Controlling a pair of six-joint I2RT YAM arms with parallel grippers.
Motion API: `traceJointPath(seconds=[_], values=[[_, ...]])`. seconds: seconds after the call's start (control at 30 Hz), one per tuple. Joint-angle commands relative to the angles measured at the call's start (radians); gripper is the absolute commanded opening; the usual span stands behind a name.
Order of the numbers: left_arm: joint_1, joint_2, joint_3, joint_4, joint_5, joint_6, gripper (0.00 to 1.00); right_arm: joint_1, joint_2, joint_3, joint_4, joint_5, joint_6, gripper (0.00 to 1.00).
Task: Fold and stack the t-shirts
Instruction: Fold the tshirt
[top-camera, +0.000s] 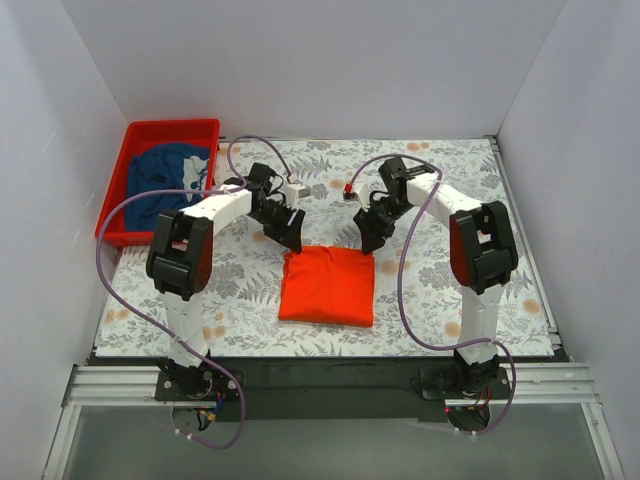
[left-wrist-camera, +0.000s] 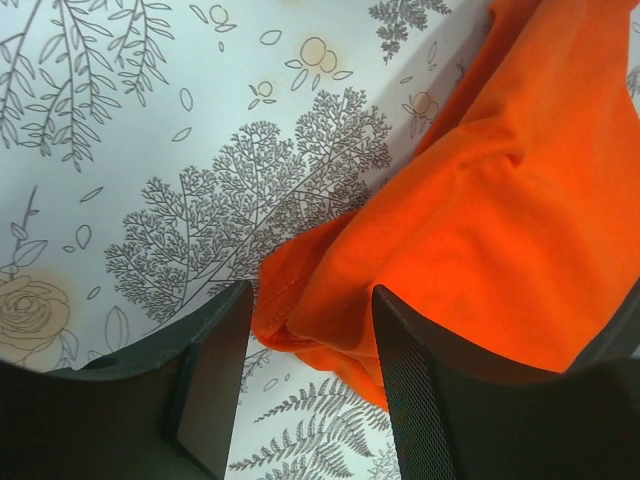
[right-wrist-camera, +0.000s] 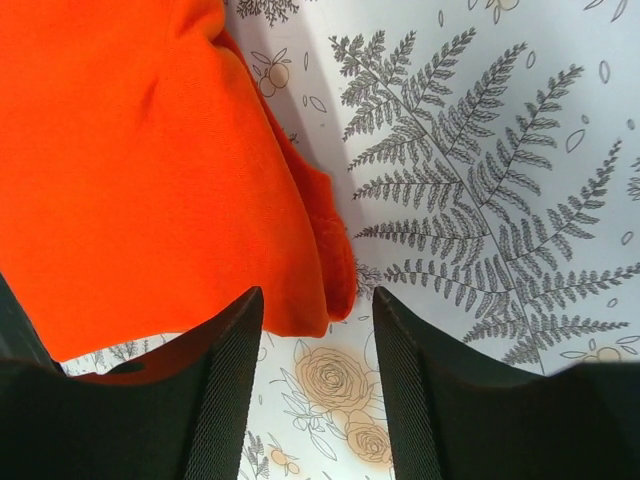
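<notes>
Left gripper: released, jaws spread wide, nothing clamped. A far corner of the orange-red t-shirt lies in the gap between its fingers, the rolled hem closer to the left one. The rest of the cloth spreads out ahead and to the right of this gripper. Cannot tell whether the pads touch the fabric.

Right gripper: also released, jaws apart, holding nothing. The shirt's other far corner ends in the gap, closer to the right finger. The body of the cloth runs ahead and to the left. Bare fern-and-rose print of the table fills everything to the right.

Top view: the orange-red t-shirt is folded to a rough rectangle, lying flat on the table. Both grippers point down at its far edge, one at each corner, with the shirt between them and on the near side of both.

Dark blue t-shirt: bunched and unfolded in the red bin, well off to the left of the left gripper, beyond that arm's elbow. The bin sits at the table's far left corner.
</notes>
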Motion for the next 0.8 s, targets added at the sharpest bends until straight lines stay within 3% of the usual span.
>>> traceJointPath(seconds=[0.0,0.13,0.23,0.27,0.33,0.43,0.77], values=[[0.011,-0.066,0.001,-0.038,0.048,0.001,0.49,-0.002,0.001,-0.012,-0.02,-0.03,-0.023,0.54],[0.012,-0.068,-0.006,-0.036,0.053,-0.009,0.42,-0.002,0.012,-0.006,-0.035,-0.039,-0.029,0.45],[0.014,-0.063,-0.002,-0.039,0.044,-0.009,0.26,-0.002,0.021,0.006,-0.046,-0.027,-0.037,0.34],[0.018,-0.063,0.006,-0.041,0.042,-0.009,0.2,-0.002,0.029,0.011,-0.052,-0.021,-0.038,0.26],[0.024,-0.068,0.01,-0.045,0.042,-0.012,0.1,-0.004,0.03,0.018,-0.055,-0.005,-0.043,0.02],[0.043,-0.092,0.009,-0.047,0.039,-0.016,0.0,-0.005,0.017,0.025,-0.066,-0.001,-0.044,0.01],[0.081,-0.175,-0.063,0.007,-0.011,-0.019,0.0,-0.005,-0.059,0.08,-0.063,0.038,-0.024,0.01]])
